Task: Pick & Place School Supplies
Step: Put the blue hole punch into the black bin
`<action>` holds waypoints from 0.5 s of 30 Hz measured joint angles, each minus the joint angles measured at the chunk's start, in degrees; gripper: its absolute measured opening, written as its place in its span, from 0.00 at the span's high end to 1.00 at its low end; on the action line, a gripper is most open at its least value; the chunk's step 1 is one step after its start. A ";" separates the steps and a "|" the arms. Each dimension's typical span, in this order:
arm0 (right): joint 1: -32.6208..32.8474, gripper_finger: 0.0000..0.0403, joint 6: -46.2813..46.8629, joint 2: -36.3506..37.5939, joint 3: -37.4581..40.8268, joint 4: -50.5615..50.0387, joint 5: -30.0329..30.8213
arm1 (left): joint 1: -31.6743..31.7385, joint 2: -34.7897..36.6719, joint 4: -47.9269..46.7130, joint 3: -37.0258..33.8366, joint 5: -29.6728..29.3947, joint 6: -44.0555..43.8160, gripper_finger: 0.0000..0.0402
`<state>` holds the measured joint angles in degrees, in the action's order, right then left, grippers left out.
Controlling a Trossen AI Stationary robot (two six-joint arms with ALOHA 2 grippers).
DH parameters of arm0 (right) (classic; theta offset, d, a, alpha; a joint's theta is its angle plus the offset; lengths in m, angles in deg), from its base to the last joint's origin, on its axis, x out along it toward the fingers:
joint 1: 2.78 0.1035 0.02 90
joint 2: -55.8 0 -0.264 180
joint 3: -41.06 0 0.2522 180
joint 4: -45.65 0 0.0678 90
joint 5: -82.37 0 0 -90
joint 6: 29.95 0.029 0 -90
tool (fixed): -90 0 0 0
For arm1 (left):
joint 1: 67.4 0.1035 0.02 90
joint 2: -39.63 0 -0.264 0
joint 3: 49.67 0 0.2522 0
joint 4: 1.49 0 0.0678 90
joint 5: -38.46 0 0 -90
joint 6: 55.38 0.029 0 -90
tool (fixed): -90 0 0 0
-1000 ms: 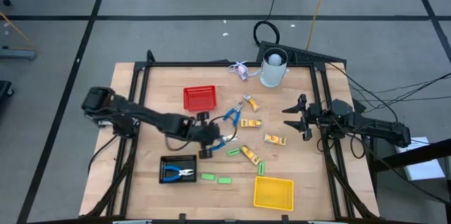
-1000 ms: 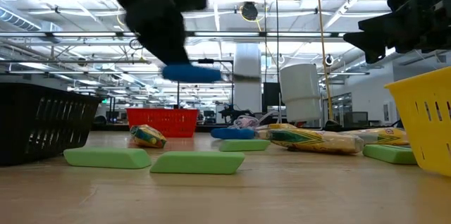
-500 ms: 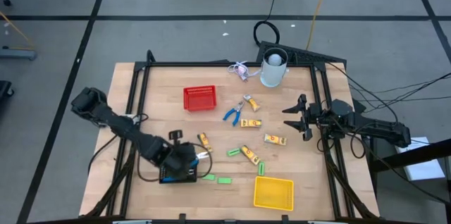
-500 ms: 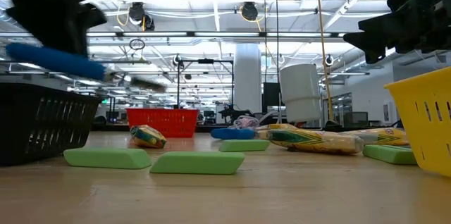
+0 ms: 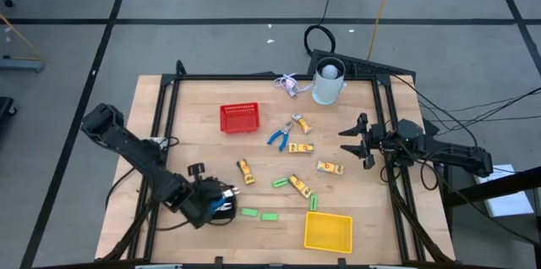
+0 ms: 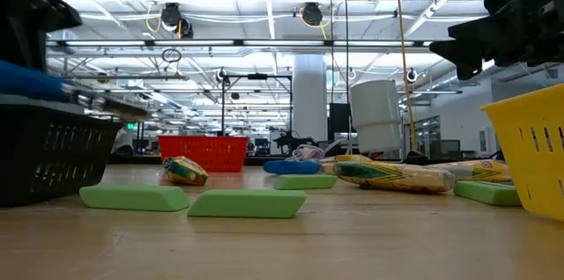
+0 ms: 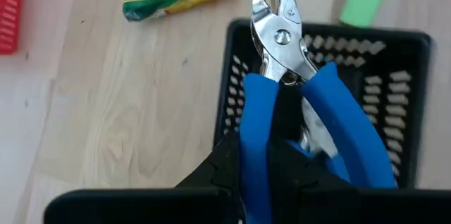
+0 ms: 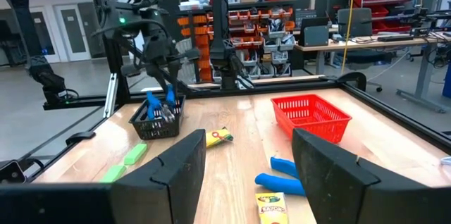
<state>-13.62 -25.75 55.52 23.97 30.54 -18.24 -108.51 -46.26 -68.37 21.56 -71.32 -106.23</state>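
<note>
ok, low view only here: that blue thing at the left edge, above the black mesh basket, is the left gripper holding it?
Observer: Yes. The left gripper is shut on a blue-handled metal plier-like tool, directly over the black mesh basket.
Operator: Any more of those out?
Observer: One second blue-handled tool lies on the wood, just right of the red mesh basket.
Operator: Right arm?
Observer: The right gripper hangs open near the table's right edge, holding nothing.
</note>
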 joint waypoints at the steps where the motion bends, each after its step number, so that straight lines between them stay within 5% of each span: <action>1: 0.01 0.50 0.06 0.00 0.00 0.02 0.02 | -0.34 -0.05 -0.35 0.01 -0.08 -0.50 0.91; 15: 0.00 0.50 0.50 0.00 0.00 0.01 0.17 | -5.60 0.56 -1.37 -0.03 1.53 -5.85 0.91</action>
<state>-13.63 -25.24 55.52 23.97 30.55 -18.07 -114.11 -45.70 -69.74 21.52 -69.79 -112.08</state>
